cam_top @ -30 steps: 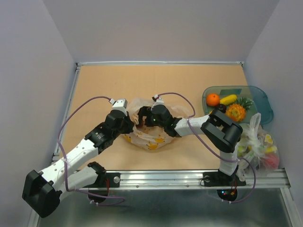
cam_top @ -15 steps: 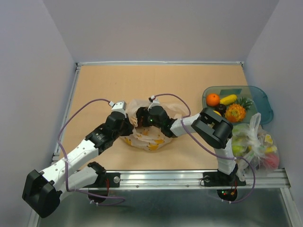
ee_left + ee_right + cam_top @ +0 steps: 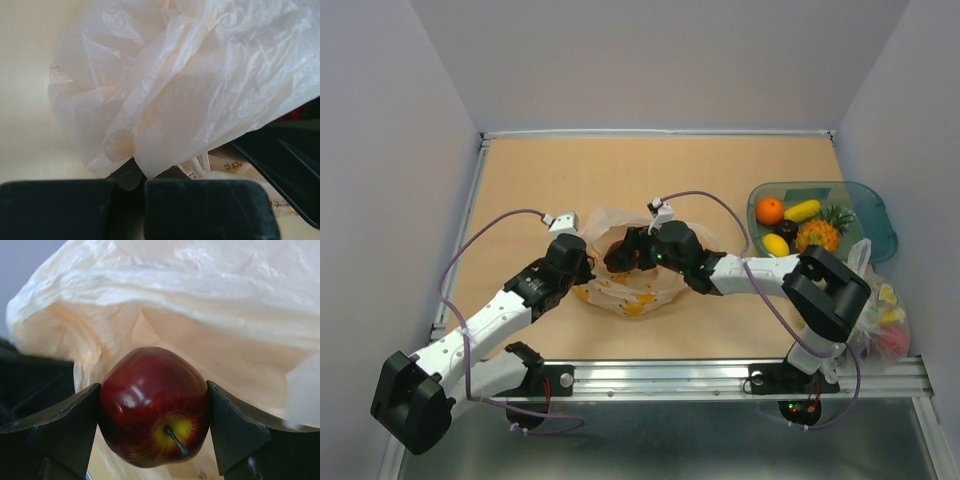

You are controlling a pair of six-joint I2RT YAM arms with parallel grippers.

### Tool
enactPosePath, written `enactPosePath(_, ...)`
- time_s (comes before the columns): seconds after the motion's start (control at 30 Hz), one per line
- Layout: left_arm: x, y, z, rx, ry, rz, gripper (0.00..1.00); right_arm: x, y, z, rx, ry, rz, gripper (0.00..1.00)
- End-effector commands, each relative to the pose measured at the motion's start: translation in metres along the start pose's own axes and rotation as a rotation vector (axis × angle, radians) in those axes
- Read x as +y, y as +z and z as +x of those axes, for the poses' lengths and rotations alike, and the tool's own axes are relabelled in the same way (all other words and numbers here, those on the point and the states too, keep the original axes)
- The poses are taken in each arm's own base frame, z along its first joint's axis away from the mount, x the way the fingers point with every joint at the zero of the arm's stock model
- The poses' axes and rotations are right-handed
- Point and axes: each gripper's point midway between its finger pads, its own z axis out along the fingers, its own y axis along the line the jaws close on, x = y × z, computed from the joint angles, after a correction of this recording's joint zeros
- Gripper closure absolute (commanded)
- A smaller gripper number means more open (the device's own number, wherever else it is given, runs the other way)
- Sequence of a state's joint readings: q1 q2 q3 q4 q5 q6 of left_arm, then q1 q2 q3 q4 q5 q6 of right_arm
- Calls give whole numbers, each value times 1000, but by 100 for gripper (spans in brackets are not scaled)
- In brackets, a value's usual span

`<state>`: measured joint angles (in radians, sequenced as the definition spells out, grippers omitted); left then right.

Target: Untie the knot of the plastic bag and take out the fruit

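Note:
The pale peach plastic bag [image 3: 632, 285] lies open on the table's near middle; no knot shows. My left gripper [image 3: 582, 262] is shut on the bag's left rim, and the film bunches between its fingers in the left wrist view [image 3: 145, 172]. My right gripper [image 3: 618, 254] is at the bag's mouth, shut on a dark red apple [image 3: 154, 405] held between both fingers. The bag [image 3: 200, 300] fills the background behind the apple. An orange [image 3: 770, 210], a banana [image 3: 802, 210], a lemon [image 3: 776, 245] and a pineapple [image 3: 817, 235] lie in a teal tray [image 3: 865, 205].
A clearer bag [image 3: 880, 315] with green, yellow and red contents sits at the right edge near the right arm's base. The teal tray stands at the table's right side. Purple cables loop over both arms. A metal rail runs along the near edge.
The right gripper has risen a little at the bag's mouth and its elbow has swung out right, uncovering the lemon in the tray. The left gripper holds the rim as before.

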<state>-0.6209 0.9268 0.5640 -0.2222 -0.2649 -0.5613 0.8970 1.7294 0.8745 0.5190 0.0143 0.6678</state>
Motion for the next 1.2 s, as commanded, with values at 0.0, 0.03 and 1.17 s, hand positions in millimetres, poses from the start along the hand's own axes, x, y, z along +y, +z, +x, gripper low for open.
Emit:
enactPosePath(0.0, 10, 3, -32, -85, 9, -83, 100, -10, -33, 9, 100, -136, 58, 96)
enactPosePath(0.03, 11, 4, -36, -97, 12, -96, 100, -9, -38, 6, 101, -157, 56, 96)
enactPosePath(1.17, 28, -1, -56, -197, -33, -157, 100, -325, -304, -243, -427, 117, 1174, 86)
